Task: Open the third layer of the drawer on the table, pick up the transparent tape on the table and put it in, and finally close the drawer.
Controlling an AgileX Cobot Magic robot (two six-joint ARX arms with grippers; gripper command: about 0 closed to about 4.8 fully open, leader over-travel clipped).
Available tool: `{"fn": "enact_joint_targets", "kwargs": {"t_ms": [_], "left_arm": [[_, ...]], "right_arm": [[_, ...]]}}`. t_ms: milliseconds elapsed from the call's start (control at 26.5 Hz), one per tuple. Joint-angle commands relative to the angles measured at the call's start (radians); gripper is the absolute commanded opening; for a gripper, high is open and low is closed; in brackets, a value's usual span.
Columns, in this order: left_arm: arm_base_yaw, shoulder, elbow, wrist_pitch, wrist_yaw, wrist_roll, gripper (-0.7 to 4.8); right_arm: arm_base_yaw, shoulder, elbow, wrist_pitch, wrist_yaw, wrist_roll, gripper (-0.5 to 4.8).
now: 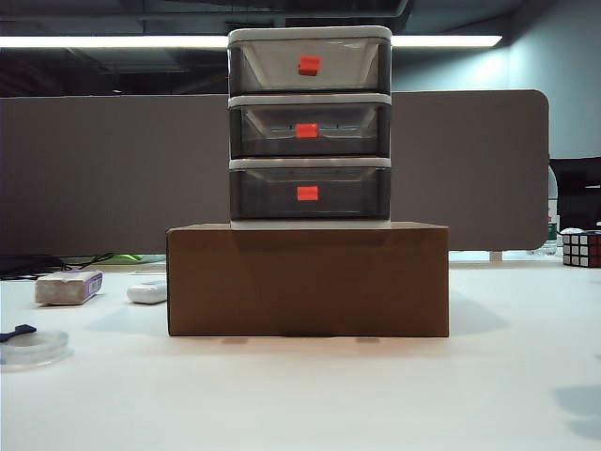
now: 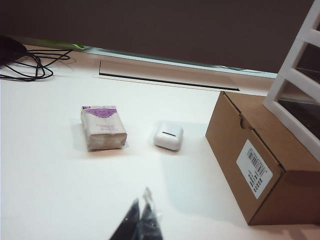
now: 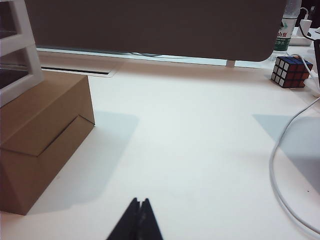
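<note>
The drawer (image 1: 310,127) stands on a brown cardboard box (image 1: 308,280) at the middle of the table (image 1: 300,395), all three tiers shut. The third layer (image 1: 347,194) is the lowest and darkest, with a red-orange handle (image 1: 307,194). The transparent tape (image 1: 33,346) lies flat at the front left, its dark blue tab (image 1: 17,332) pointing left. Neither arm shows in the exterior view. My left gripper (image 2: 141,205) is shut and empty above the table, short of the box (image 2: 260,165). My right gripper (image 3: 140,202) is shut and empty over bare tabletop to the right of the box (image 3: 40,130).
A white block with a purple label (image 2: 102,127) and a small white oval case (image 2: 168,136) lie left of the box. A colour cube (image 3: 291,71) and a white cable (image 3: 280,165) sit at the right. A grey partition (image 1: 94,169) runs behind the table.
</note>
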Motion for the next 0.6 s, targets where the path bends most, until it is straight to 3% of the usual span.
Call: {"fn": "enact_joint_targets", "kwargs": {"t_ms": [38, 377, 453, 528, 603], "left_arm": [[0.002, 0.0, 0.006, 0.011, 0.0, 0.001, -0.04], [0.0, 0.0, 0.006, 0.011, 0.013, -0.028, -0.03], [-0.019, 0.0, 0.006, 0.018, 0.169, -0.171, -0.04], [-0.056, 0.0, 0.006, 0.016, 0.243, -0.191, -0.05], [-0.143, 0.0, 0.006, 0.024, 0.266, -0.191, -0.05]], "right_arm": [[0.0, -0.002, -0.006, 0.014, 0.0, -0.003, -0.05], [0.0, -0.002, -0.006, 0.015, -0.016, 0.017, -0.05], [0.001, -0.002, -0.006, 0.032, -0.155, 0.161, -0.05], [0.003, -0.002, -0.006, 0.057, -0.295, 0.274, -0.05], [0.017, -0.002, -0.006, 0.077, -0.4, 0.294, -0.05]]}}
